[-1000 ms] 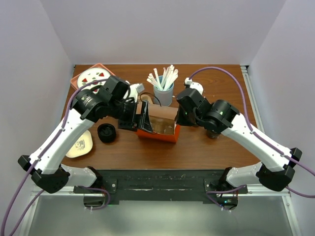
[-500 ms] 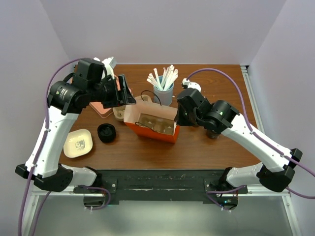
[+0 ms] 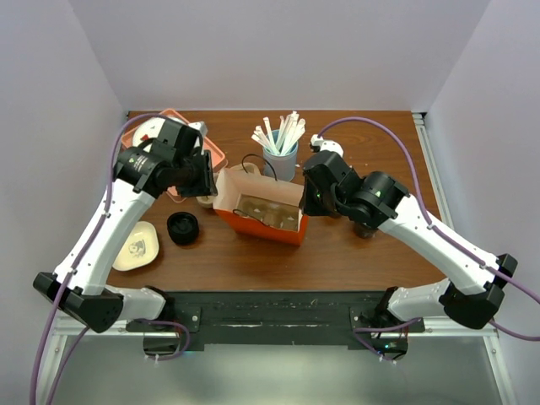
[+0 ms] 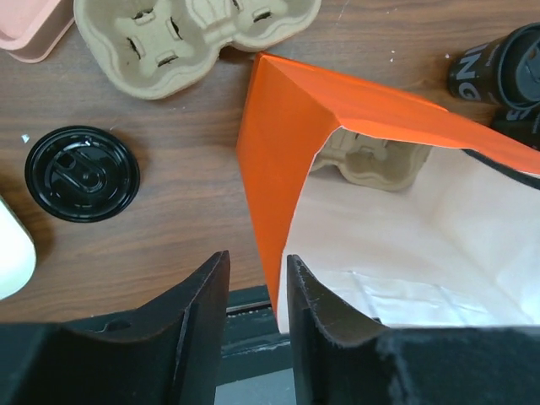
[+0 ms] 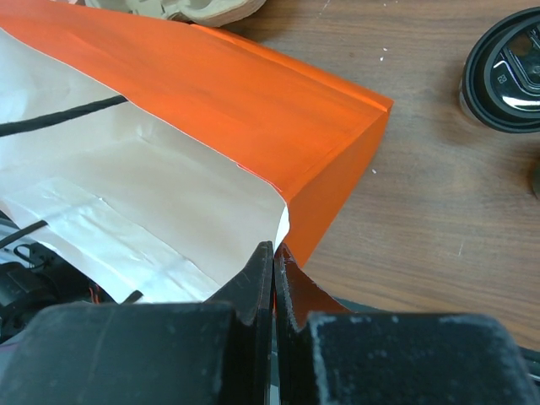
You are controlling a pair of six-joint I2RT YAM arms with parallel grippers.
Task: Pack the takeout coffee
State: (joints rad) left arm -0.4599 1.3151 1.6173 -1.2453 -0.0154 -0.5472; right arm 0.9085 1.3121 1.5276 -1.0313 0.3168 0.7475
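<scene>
The orange paper bag (image 3: 253, 226) stands open mid-table with a cardboard cup carrier (image 4: 371, 160) inside it. My left gripper (image 4: 253, 283) straddles the bag's left rim (image 4: 274, 253). Its jaws stand a little apart, the paper lying against the inner finger (image 4: 316, 312). My right gripper (image 5: 275, 261) is shut on the bag's right rim (image 5: 283, 221). A black coffee cup (image 4: 498, 72) with a black lid (image 5: 506, 80) stands right of the bag, mostly under the right arm (image 3: 365, 229) in the top view.
A second cardboard carrier (image 4: 194, 25) lies just left of the bag. A loose black lid (image 3: 183, 228) and a cream dish (image 3: 137, 246) sit front left. A pink tray (image 3: 160, 128) is back left. A blue cup of straws (image 3: 280, 156) stands behind the bag.
My left gripper lifted away from the bag's left side, then came back down over its left rim with the jaws narrowing. The bag's mouth now stands wider. The right arm held still.
</scene>
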